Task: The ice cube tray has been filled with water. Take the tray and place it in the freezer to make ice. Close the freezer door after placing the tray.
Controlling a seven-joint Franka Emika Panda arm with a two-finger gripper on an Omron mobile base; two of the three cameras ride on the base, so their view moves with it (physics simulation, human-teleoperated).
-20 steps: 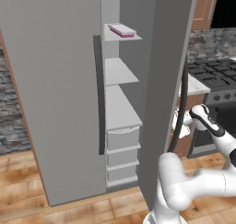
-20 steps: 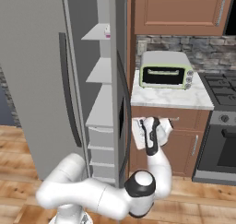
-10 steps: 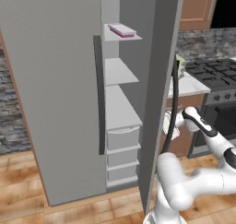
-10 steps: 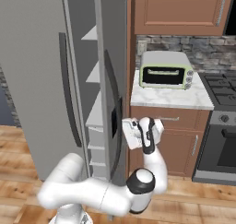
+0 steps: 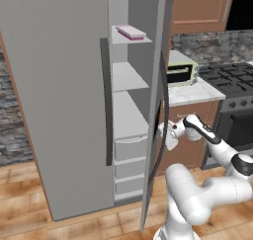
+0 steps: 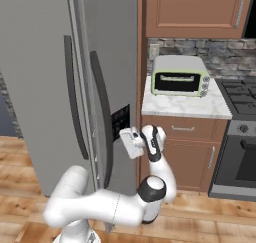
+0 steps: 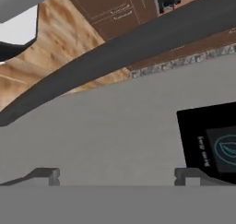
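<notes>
The robot's gripper (image 7: 117,174), jaws spread wide and holding nothing, presses against the grey door with the dark dispenser panel (image 7: 213,142), beside its long dark handle (image 7: 120,52). Behind that door, the pale pink ice cube tray (image 5: 131,32) lies on the freezer's (image 5: 129,115) top white shelf.

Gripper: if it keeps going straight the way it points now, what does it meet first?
Most likely the grey door with the dark dispenser panel, right ahead of the open gripper. The gap looks small.
</notes>
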